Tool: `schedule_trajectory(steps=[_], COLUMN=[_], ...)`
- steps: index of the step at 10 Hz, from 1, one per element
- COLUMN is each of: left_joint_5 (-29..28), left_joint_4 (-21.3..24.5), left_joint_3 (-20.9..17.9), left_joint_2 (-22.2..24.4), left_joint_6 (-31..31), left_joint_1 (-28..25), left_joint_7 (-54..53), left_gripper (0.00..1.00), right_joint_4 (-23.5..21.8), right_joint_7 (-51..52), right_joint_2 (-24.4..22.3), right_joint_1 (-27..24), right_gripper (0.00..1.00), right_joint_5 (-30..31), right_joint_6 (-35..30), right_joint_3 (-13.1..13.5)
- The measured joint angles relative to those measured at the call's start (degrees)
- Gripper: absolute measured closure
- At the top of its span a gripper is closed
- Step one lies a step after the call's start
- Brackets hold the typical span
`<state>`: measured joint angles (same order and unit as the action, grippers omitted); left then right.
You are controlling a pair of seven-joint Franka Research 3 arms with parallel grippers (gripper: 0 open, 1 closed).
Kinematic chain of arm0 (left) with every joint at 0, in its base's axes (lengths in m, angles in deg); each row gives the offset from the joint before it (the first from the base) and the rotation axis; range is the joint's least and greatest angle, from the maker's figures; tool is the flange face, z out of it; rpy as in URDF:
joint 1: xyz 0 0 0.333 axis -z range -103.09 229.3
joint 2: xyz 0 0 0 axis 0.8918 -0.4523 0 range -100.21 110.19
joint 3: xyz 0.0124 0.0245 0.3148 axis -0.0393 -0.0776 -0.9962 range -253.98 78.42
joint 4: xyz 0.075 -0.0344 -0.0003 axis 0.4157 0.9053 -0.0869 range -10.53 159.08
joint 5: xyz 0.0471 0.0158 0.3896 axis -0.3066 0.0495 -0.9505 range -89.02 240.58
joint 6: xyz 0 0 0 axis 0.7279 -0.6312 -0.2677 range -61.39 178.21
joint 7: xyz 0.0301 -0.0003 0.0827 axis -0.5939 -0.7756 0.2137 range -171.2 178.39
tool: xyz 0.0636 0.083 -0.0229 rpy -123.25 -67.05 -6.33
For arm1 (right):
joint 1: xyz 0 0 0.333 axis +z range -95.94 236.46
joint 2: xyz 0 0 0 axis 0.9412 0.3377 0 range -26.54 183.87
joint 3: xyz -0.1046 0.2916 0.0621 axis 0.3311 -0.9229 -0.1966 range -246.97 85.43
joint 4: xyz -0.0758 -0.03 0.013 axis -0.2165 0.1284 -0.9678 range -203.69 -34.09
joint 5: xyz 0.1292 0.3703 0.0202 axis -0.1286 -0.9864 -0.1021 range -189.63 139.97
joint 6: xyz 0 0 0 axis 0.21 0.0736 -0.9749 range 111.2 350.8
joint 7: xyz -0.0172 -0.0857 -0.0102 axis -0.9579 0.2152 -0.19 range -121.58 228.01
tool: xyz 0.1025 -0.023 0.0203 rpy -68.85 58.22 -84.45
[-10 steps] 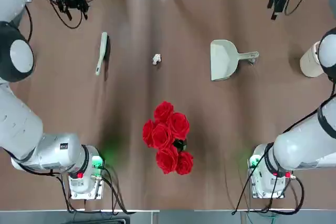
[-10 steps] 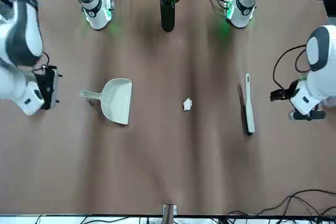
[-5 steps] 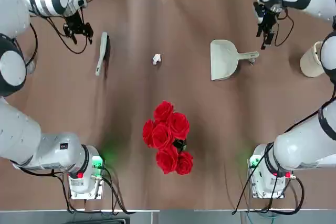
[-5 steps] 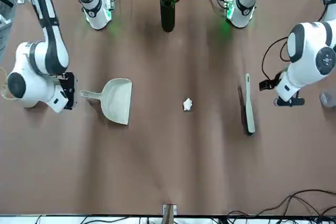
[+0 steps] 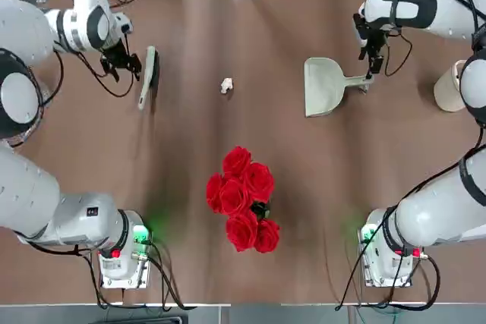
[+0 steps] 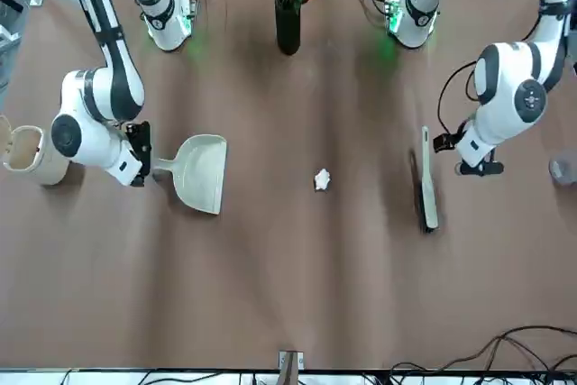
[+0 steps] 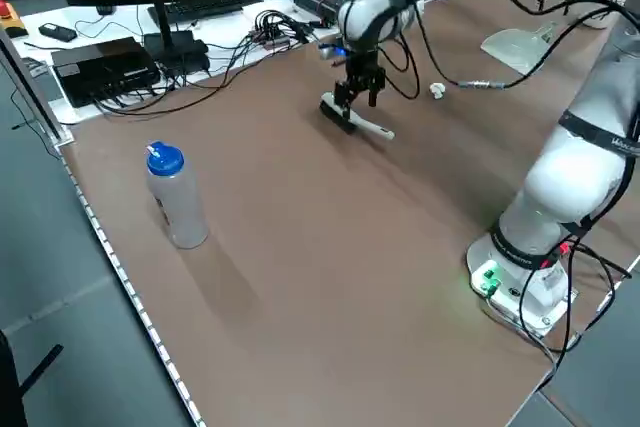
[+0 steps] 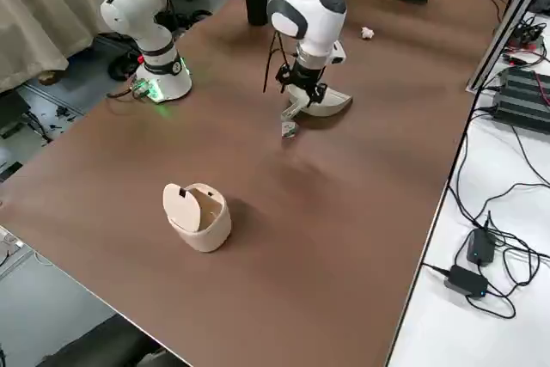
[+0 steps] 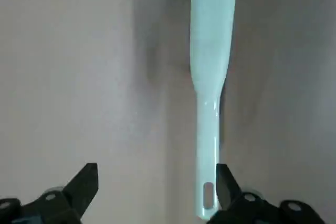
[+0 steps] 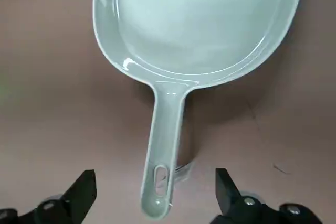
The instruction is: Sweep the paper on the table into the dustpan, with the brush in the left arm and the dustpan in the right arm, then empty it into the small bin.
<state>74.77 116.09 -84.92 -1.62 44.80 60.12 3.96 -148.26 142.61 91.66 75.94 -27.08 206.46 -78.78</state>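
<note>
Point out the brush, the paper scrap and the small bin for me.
Brush (image 9: 212, 40): left wrist view, on the wide upper part of its pale green body.
Paper scrap (image 5: 227, 86): top view, on its crumpled white middle.
Small bin (image 8: 209, 231): right side view, on its outer wall.

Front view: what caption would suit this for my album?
Two robot grippers near a dustpan and brush, paper scrap between.

My two arms, the left arm (image 5: 72, 24) and the right arm (image 5: 425, 9), are glossy white with rounded segments and dark grey bands and discs at the joints. Black cables (image 5: 429, 180) loop along them. Green lights (image 5: 140, 234) glow on my bases (image 5: 125, 252), beside small red ones. My fingers (image 9: 86, 187) are angular and black, with silvery screws (image 9: 50, 196) behind.
</note>
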Motion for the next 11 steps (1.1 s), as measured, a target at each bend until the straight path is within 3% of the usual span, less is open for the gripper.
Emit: schedule_trajectory(steps=[4, 8, 9, 10, 11], left_joint_5=[0.00, 0.00, 0.00, 0.00, 0.00], left_joint_4=[2.66, 2.68, 2.70, 2.71, 2.76], left_joint_3=[0.14, 1.75, 2.56, 2.96, 3.09], left_joint_2=[-1.88, -2.10, -2.45, -2.81, -3.02], left_joint_6=[4.07, 4.48, 4.63, 4.84, 4.93], left_joint_1=[0.73, 0.97, 0.99, 1.04, 1.10], left_joint_7=[2.84, 5.00, 5.84, 6.38, 6.47], left_gripper=[0.01, 0.05, 0.06, 0.07, 0.10], right_joint_4=[-4.37, -5.23, -5.42, -5.53, -5.57], right_joint_7=[0.00, -0.01, -0.05, -0.07, -0.09], right_joint_2=[0.96, 3.10, 3.42, 3.54, 3.54], right_joint_1=[-0.56, -1.09, -1.10, -1.09, -1.07], right_gripper=[0.00, 0.03, 0.11, 0.30, 0.41], right_joint_5=[0.00, 0.00, 0.00, 0.00, 0.00], right_joint_6=[8.13, 11.65, 12.26, 12.44, 12.44], right_joint_3=[0.31, 0.47, 0.47, 0.45, 0.43])
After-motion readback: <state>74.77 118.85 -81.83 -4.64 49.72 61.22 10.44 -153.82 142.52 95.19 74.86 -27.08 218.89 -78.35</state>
